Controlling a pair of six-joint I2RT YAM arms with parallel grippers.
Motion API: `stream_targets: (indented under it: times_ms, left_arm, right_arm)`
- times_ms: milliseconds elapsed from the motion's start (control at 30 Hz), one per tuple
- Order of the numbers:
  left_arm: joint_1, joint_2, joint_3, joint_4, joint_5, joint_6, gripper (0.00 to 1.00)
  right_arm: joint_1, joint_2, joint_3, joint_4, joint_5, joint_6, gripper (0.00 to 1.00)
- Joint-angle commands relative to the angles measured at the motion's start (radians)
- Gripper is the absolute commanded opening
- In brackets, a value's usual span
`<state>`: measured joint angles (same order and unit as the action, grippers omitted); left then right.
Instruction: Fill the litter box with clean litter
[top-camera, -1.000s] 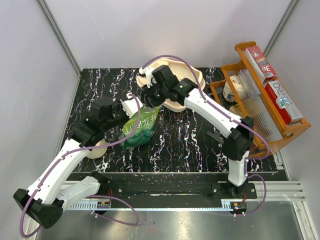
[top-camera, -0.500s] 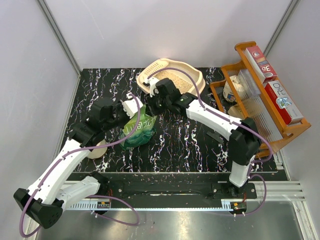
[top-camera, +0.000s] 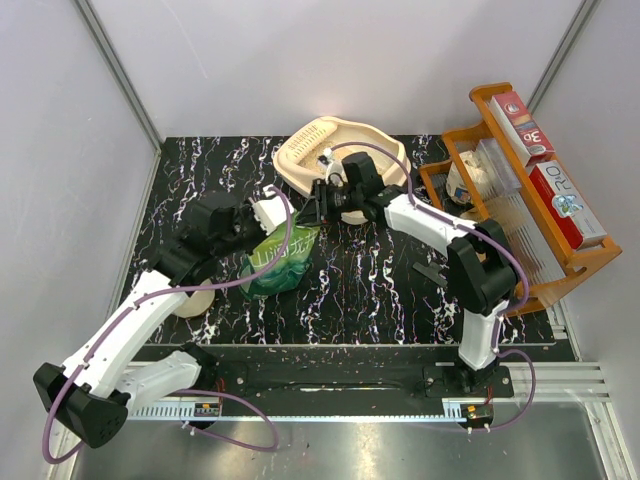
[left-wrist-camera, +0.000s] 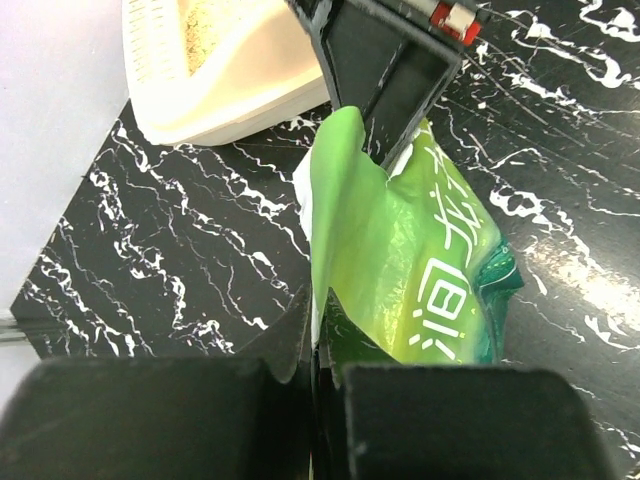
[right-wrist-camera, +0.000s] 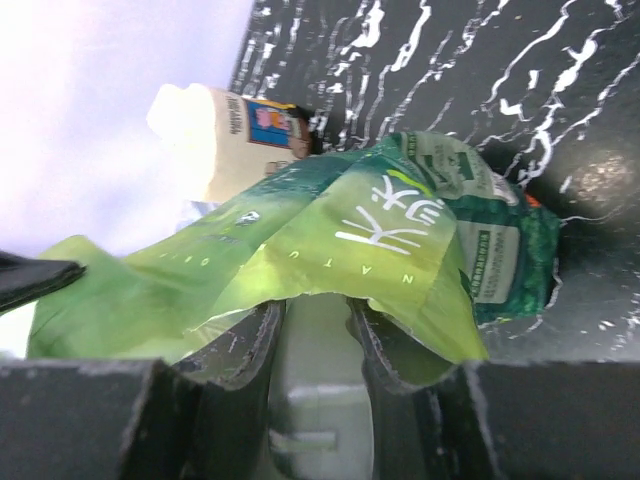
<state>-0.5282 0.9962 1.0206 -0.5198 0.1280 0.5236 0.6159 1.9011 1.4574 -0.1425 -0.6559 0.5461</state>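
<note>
The cream litter box (top-camera: 392, 152) stands at the back of the table, its slotted corner to the left. In the left wrist view (left-wrist-camera: 235, 90) it holds tan litter (left-wrist-camera: 205, 22). A green printed bag (top-camera: 280, 260) sits upright on the table in front of it. My left gripper (top-camera: 282, 212) is shut on the bag's top left edge (left-wrist-camera: 340, 200). My right gripper (top-camera: 318, 208) is at the bag's top right, its fingers (right-wrist-camera: 250, 335) apart. The bag's mouth (right-wrist-camera: 330, 225) is held between them.
An orange wooden rack (top-camera: 520, 270) with boxes and a plastic pack stands at the right edge. A cream tub stands under my left arm. A small black object (top-camera: 432, 272) lies near the rack. Grey walls close in the table.
My right gripper has tilted and come down toward the table. The bag's top has dropped with it. My left gripper has shifted a little right, still holding the bag.
</note>
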Motion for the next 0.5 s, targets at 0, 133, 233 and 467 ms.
stream_targets:
  times_ms: [0,133,233,467]
  left_arm:
    - [0.008,-0.013,0.042,0.066,-0.067,0.070,0.00]
    - [0.008,-0.010,0.049,0.043,-0.051,0.075,0.00]
    - [0.007,0.001,0.064,0.024,-0.053,0.078,0.00]
    - [0.007,0.010,0.113,-0.020,-0.048,0.075,0.00]
  right_arm:
    - [-0.045,-0.004,-0.077,0.286,-0.230,0.234,0.00]
    - [-0.099,0.055,-0.121,0.606,-0.370,0.513,0.00]
    - [-0.134,0.111,-0.144,0.788,-0.412,0.702,0.00]
    - [-0.191,0.084,-0.109,0.677,-0.399,0.729,0.00]
